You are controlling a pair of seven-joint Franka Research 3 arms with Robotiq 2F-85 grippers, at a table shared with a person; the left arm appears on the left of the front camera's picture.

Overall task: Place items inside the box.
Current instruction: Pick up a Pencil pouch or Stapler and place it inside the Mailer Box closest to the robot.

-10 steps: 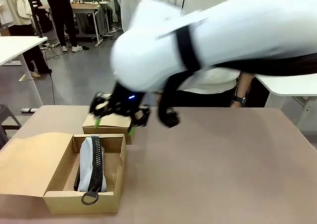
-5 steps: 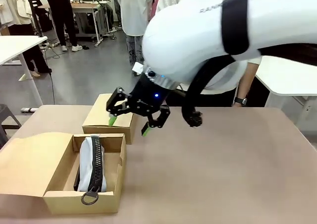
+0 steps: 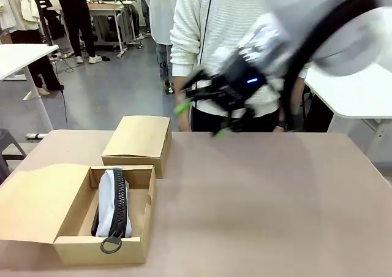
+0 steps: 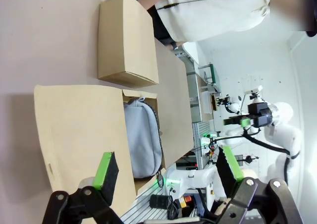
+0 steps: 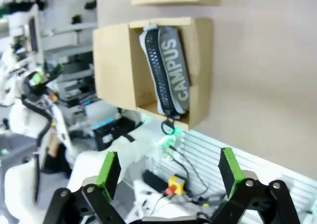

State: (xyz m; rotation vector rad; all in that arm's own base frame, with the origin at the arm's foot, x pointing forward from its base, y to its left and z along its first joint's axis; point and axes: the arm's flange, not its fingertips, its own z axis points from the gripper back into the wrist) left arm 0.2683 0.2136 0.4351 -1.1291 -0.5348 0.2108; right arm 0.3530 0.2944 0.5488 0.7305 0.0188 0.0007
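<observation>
The right gripper (image 3: 202,119) has gone up and swung away from the closed box (image 3: 138,143). Now it hangs, blurry, in the air over the far edge of the table (image 3: 275,209). Its two green-tipped fingers are spread wide and there is nothing between them. Closest to the robot, the left gripper (image 4: 166,167) looks sideways across the table, nearly level. Its fingers are wide apart too, with nothing in them. On the near left part of the brown table sits the open box (image 3: 101,250), with its big flap (image 3: 30,206) lying flat out to the left. The grey pouch (image 3: 112,197) lies inside this box, zip side up, with the ring of the zip at the front wall. The right wrist view shows the word "CAMPUS" on its side. Just behind the open box is the closed box, with its lid shut. The table top is smooth and plain. At the far side of the table stands a person (image 3: 205,32) in a white sweater. Behind is a big room with a grey floor (image 3: 104,99), a white table (image 3: 21,53) on the left, a second white table (image 3: 355,102) on the right, and people (image 3: 76,13) standing far back by a desk (image 3: 110,7).
</observation>
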